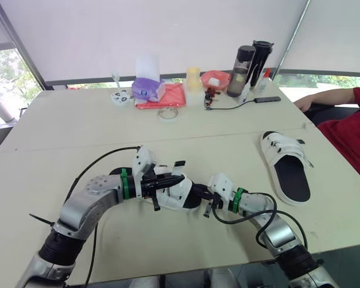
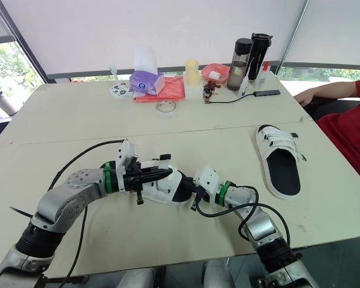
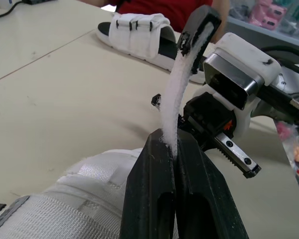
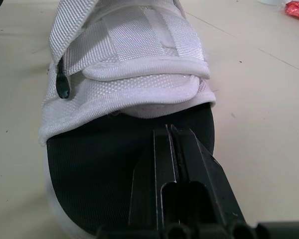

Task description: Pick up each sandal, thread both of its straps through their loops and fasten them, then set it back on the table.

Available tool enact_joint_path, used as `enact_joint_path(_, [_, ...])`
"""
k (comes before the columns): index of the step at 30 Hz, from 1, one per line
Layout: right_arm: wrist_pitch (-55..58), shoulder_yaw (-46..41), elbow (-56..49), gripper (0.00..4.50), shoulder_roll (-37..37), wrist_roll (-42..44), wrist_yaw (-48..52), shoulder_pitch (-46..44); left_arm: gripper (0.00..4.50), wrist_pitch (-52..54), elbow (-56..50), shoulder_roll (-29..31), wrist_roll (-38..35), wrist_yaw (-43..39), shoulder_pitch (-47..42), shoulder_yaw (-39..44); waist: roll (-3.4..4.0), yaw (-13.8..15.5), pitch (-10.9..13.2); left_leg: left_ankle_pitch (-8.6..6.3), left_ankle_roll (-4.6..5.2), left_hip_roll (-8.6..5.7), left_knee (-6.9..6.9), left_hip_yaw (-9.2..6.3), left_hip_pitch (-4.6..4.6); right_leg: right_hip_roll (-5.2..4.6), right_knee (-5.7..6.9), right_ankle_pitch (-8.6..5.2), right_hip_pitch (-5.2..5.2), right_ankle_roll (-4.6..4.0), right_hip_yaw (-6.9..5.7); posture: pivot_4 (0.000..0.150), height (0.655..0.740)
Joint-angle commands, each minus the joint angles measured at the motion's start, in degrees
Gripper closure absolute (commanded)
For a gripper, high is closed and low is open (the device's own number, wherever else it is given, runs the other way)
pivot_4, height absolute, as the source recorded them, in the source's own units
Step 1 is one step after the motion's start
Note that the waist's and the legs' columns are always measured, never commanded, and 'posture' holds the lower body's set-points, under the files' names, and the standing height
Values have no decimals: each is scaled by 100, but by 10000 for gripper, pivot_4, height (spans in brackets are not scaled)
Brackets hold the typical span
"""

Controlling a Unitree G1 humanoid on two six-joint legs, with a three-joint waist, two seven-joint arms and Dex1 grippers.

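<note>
While our left gripper (image 3: 172, 142) pinches the free white strap (image 3: 182, 84) low down, so that the strap stands up from the near sandal (image 1: 180, 198) with its dark tip in the air, we judge threading to be the step in hand. That sandal lies on the table (image 1: 78, 126) at the front, between our two arms. The other sandal (image 1: 288, 165) lies well apart on our right, its straps laid across the upper. Our right gripper (image 4: 172, 130) has its fingers pressed together with nothing between them, poised over the black footbed (image 4: 114, 164) at the open end; whether it touches we cannot tell. To do this well, we should brace the sole with that right gripper so the sandal cannot slide. We should also move the left grip closer to the strap's tip, since a long limp end is likely to buckle rather than enter. A small black fitting (image 4: 62, 84) at the upper's side looks to us like the loop. We should present the tip flat and square to it, feed slowly, then draw the strap through and press it down.
</note>
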Motion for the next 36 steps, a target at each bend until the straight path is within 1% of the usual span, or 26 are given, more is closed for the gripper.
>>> enact_joint_path(1, [430,156,760,45000,-93,-391,-103,290,31293,221,-47,-102,-221,85,-273,367,-5,3,-1,0,0,0,0,-1,0,1,0,0,-1,0,0,1500,7400])
enact_joint_path(2, [424,157,765,45000,-93,-393,-105,290,25719,272,-40,-126,-237,69,-293,390,-4,-1,-2,0,0,0,0,-1,0,1,0,0,0,0,0,1500,7400])
enact_joint_path(3, [419,155,770,45000,-95,-394,-107,296,21506,370,3,-170,-243,139,-345,418,-3,-2,-2,0,0,0,0,0,1,0,-1,0,0,0,0,1500,7400])
enact_joint_path(4, [417,154,772,45000,-97,-395,-108,299,15725,442,29,-202,-240,190,-381,440,-4,-4,-3,0,0,-1,0,2,2,0,-1,0,1,0,0,1500,7400])
enact_joint_path(7, [422,142,766,45000,-109,-390,-110,309,388,423,93,-240,-43,194,-460,394,-6,-5,-2,0,0,-1,0,3,3,1,-2,0,0,0,0,1500,7400])
enact_joint_path(10, [426,139,777,45000,-103,-392,-117,301,388,498,64,-237,-20,153,-457,384,-6,-1,-2,0,0,-1,0,3,3,1,-2,0,1,0,0,1500,7400])
enact_joint_path(15, [430,136,770,45000,-103,-392,-121,309,388,819,12,-293,-229,164,-466,528,-6,-3,-2,0,-1,-1,0,3,1,-1,-4,0,0,0,0,1500,7400])
enact_joint_path(19, [417,151,792,45000,-94,-404,-117,305,388,1403,240,-405,-617,280,-792,770,-16,3,3,0,-1,-1,0,1,1,-1,-4,0,0,0,-1,1500,7400])
enact_joint_path(24, [398,188,820,45000,-83,-417,-94,280,388,1989,658,-340,-925,-87,-1215,797,-16,-12,2,0,-1,-4,1,4,4,-1,-5,0,0,0,-2,1500,7400])
enact_joint_path(25, [398,200,831,45000,-72,-424,-96,260,388,2041,798,-315,-909,-184,-1321,756,-16,-14,2,0,0,-4,1,4,4,0,-5,0,0,0,-3,1500,7400])
enact_joint_path(30, [404,198,847,45000,-37,-428,-137,230,388,1765,1494,-213,-341,-571,-1639,403,-18,-26,2,0,0,-5,2,5,3,3,-5,0,-1,0,-3,1500,7400])
enact_joint_path(36, [412,213,788,45000,-15,-430,-194,313,388,1667,1670,-134,-53,-1065,-1700,132,-18,-87,2,0,0,-4,1,1,0,1,-5,0,-1,0,-3,1500,7400])
